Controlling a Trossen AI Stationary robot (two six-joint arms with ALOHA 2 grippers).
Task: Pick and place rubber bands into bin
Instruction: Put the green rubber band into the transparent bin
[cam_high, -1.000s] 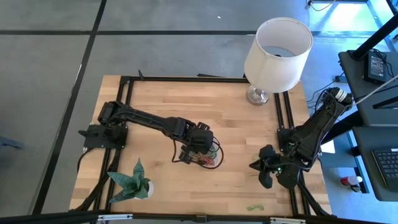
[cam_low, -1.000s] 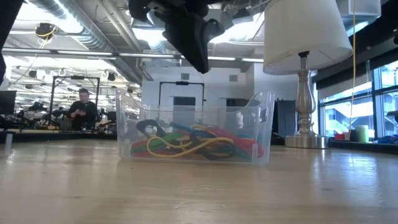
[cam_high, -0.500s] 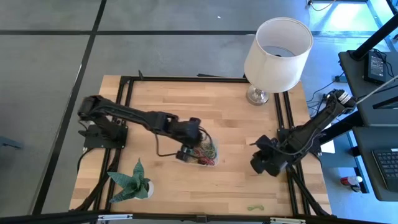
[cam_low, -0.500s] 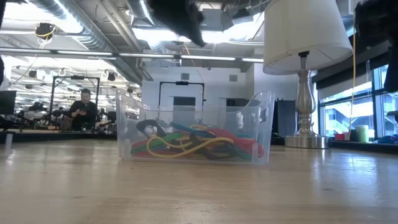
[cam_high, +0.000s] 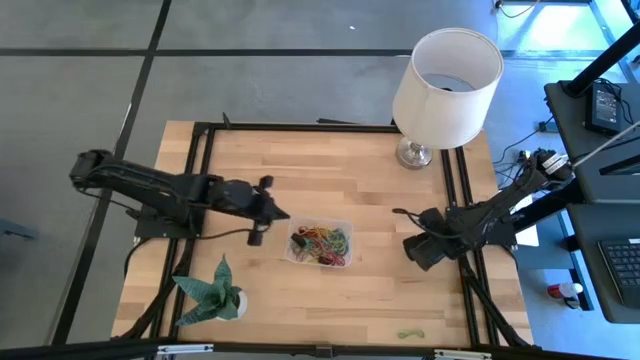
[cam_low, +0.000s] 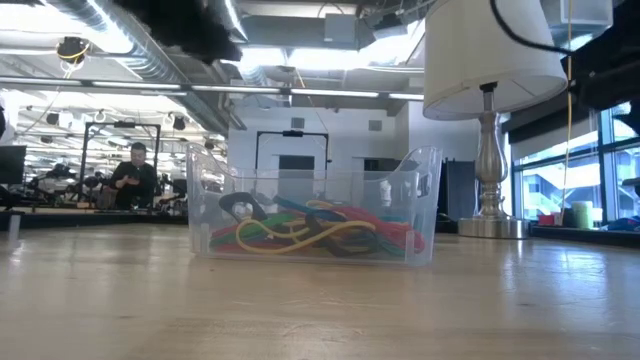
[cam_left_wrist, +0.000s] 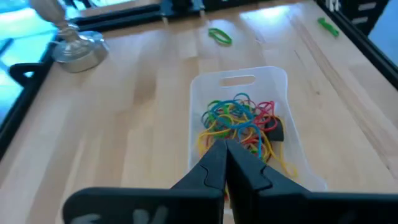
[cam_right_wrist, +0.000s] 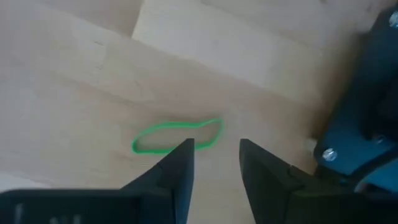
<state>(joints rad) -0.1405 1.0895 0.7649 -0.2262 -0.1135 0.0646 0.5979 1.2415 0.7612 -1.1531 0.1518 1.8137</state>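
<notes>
Your right hand (cam_right_wrist: 214, 163) has its fingers apart with nothing between them, and it looks down on one green rubber band (cam_right_wrist: 177, 136) lying flat on the bare worktop (cam_high: 380, 200). In the right wrist view that band is a thin, flattened loop, long and narrow, and its long axis lies across the gap between the fingers. From above, the right hand (cam_high: 420, 250) sits toward the worktop's right edge, its arm reaching in low from the right, while the green band (cam_high: 410, 334) lies hidden beneath the hand and a second one lies near the front edge, apart from everything else.

Your left hand (cam_left_wrist: 226, 163) has its fingers pressed together and empty. In the high view it (cam_high: 262, 205) hangs just left of the bin (cam_high: 320, 244), its arm stretched out from the left side.

The bin (cam_low: 310, 215) is a clear, low-walled tray near the middle of the worktop, its long axis running left to right. Inside it lies a tangle of rubber bands (cam_left_wrist: 242, 124) in red, yellow, blue and green.

A white lamp (cam_high: 445, 85) stands at the far right corner, and a green paper plant (cam_high: 212, 290) sits at the near left.
</notes>
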